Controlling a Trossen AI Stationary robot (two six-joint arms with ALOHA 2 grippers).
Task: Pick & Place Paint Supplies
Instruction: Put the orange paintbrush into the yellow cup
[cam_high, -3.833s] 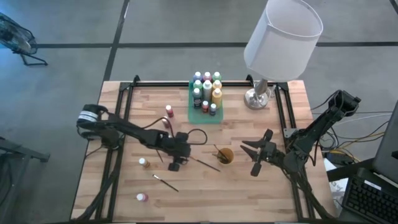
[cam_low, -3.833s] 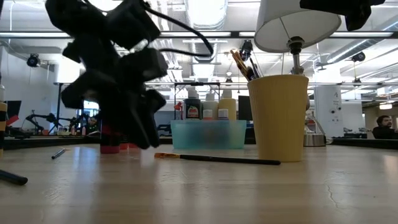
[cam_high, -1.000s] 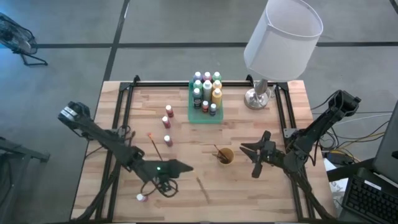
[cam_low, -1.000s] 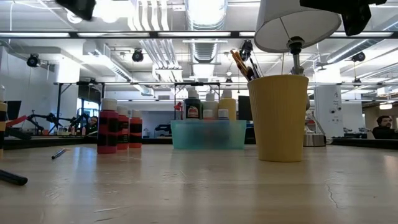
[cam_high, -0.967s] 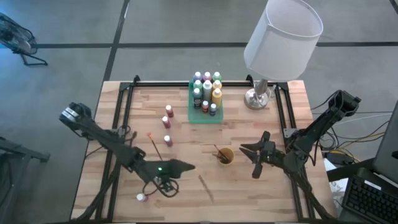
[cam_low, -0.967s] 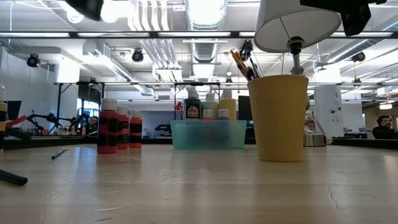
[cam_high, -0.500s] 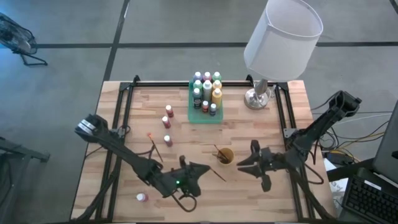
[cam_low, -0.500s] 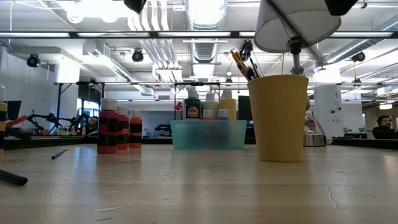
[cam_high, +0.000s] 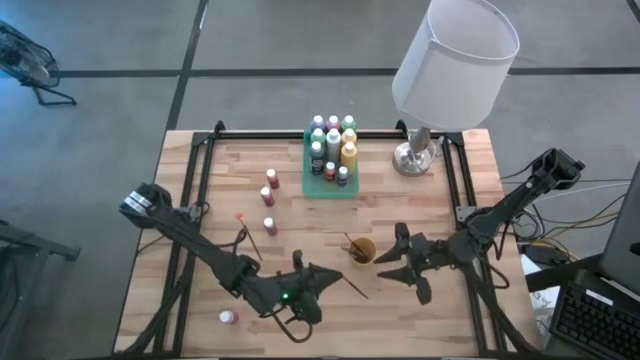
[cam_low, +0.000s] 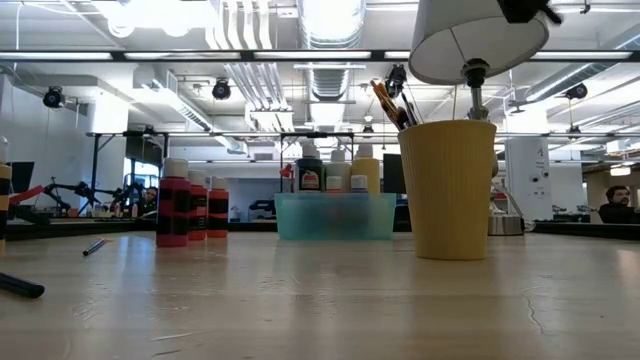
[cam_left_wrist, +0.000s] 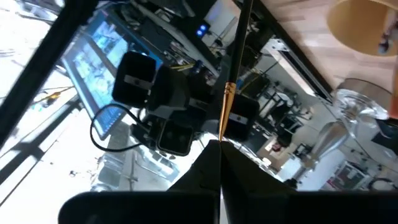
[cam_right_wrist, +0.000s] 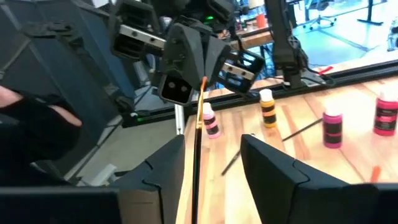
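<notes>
Left gripper (cam_high: 335, 279) clenched on thin dark-handled paintbrush (cam_high: 352, 287), raised above wooden tabletop (cam_high: 200, 200). Right gripper (cam_high: 388, 265) jaws parted just short of brush's far end, beside orange-yellow cup (cam_high: 362, 250).

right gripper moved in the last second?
Yes. In the high view the right gripper has shifted mainly down the image, toward the left gripper's brush.
</notes>
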